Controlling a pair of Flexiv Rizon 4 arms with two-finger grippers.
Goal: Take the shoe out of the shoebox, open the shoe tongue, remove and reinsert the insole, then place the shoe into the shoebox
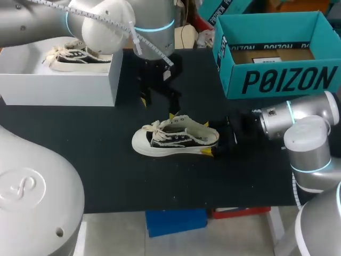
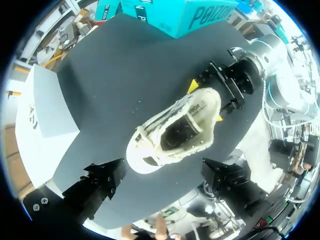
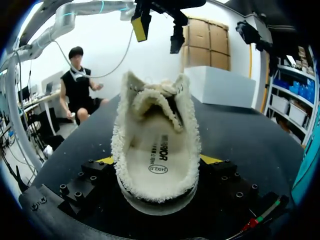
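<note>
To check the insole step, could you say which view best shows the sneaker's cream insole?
Right wrist view: it looks onto the cream insole. Left wrist view shows only the insole's heel end; head view, the cream-and-black sneaker side-on.

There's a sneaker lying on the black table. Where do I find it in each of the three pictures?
Head view: the sneaker stands at the middle of the table.
Left wrist view: seen from above, ahead of the left gripper.
Right wrist view: heel-first, held in the right gripper.
Shared landmark: the white box, in all three.
</note>
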